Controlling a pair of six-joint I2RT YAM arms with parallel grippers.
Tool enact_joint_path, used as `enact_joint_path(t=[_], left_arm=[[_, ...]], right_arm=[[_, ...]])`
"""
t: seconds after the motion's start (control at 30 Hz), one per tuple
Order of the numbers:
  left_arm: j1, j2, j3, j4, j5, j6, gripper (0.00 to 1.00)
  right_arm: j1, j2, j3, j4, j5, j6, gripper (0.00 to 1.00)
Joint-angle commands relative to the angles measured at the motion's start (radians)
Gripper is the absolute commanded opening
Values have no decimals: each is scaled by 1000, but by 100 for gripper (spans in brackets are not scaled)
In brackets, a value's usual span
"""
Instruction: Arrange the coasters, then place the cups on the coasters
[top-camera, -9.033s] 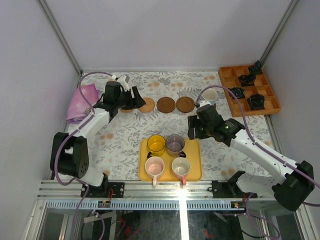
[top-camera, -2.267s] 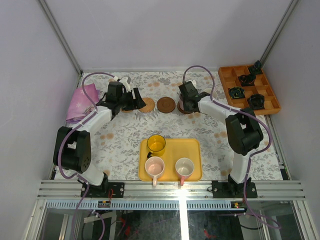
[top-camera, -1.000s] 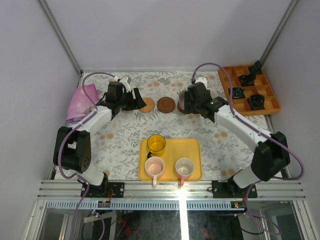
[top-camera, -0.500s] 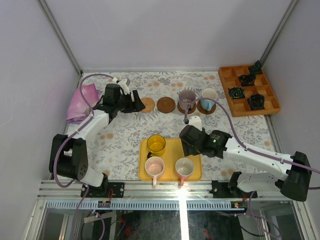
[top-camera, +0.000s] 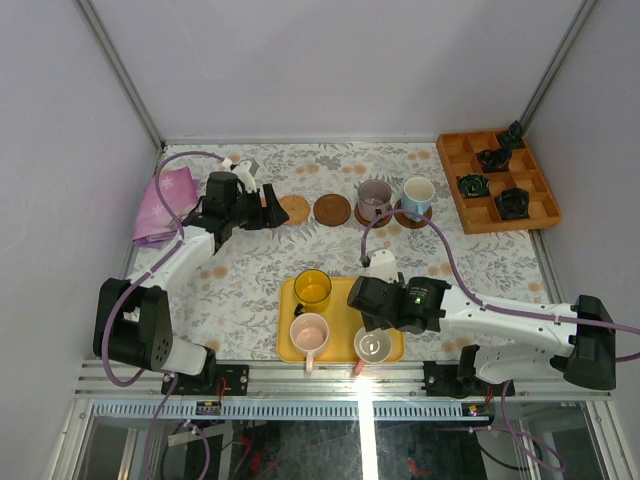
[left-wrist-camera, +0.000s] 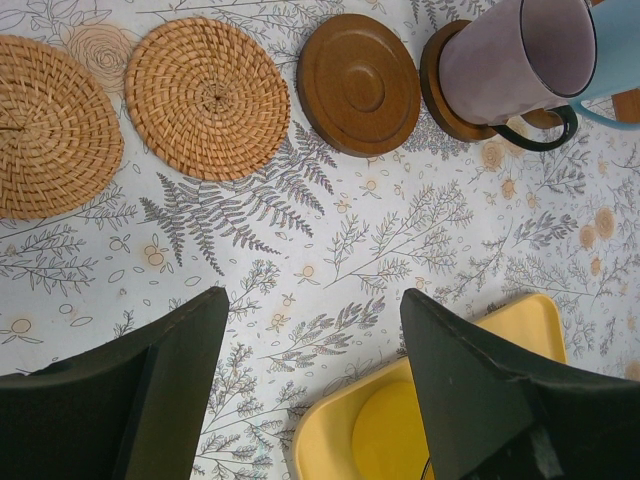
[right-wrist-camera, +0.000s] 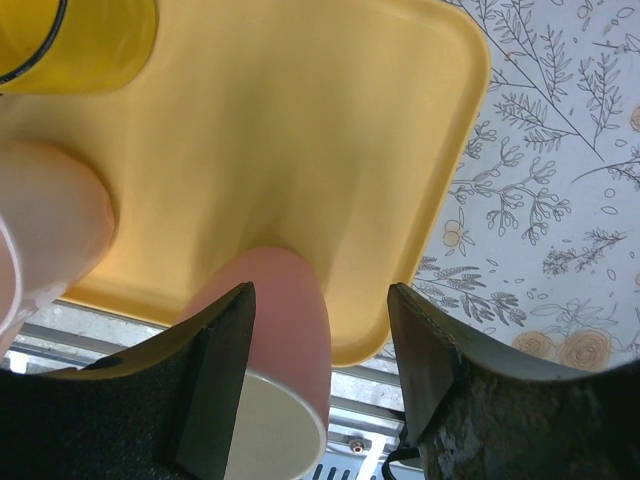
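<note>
In the left wrist view two tan coasters (left-wrist-camera: 45, 125) (left-wrist-camera: 207, 97) and a bare dark brown coaster (left-wrist-camera: 358, 70) lie in a row. The purple-grey cup (left-wrist-camera: 510, 60) stands on another dark coaster (left-wrist-camera: 440, 85), the light blue cup (top-camera: 417, 193) beside it. My left gripper (left-wrist-camera: 315, 380) hangs open and empty over the table near the tan coasters (top-camera: 293, 209). On the yellow tray (right-wrist-camera: 300, 150) stand a yellow cup (top-camera: 312, 288) and two pale pink cups (top-camera: 309, 332) (right-wrist-camera: 285, 320). My right gripper (right-wrist-camera: 320, 370) is open astride the right pink cup, a gap at its right finger.
An orange compartment tray (top-camera: 497, 215) with black items sits at the back right. A pink cloth (top-camera: 165, 205) lies at the back left. The yellow tray's front edge is close to the metal rail (top-camera: 330, 375) at the near table edge.
My right arm left the purple-grey cup on its coaster, swung back to the yellow tray and came down over the right pink cup, jaws narrowing. The left arm barely shifted.
</note>
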Motion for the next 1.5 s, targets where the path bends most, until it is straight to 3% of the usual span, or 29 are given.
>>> enact_joint_path(t=[0.0,0.27,0.63,0.97,1.13,1.33,1.47], left_arm=[[1,-22,-6,4,13,12,70],[2,-15,-3,7,17,11,70],[1,-13,-3,6,14,11,70],[1,0,1,-47,44,29,70],[-8,-30,-29,-89,74,33,70],[-34,-81,-43,-162,92,40,69],[-55,-124,-42,-225,115,46,67]], right_arm=[[14,-17,67,-66,119,50,63],[14,-22,132,-129,223,69,66],[17,-71,0,-57,37,131,53],[25,-48,-31,-32,-16,117,52],[25,-13,-52,-25,-43,116,35],[25,56,-16,-62,25,68,1],[24,107,34,-95,156,6,0]])
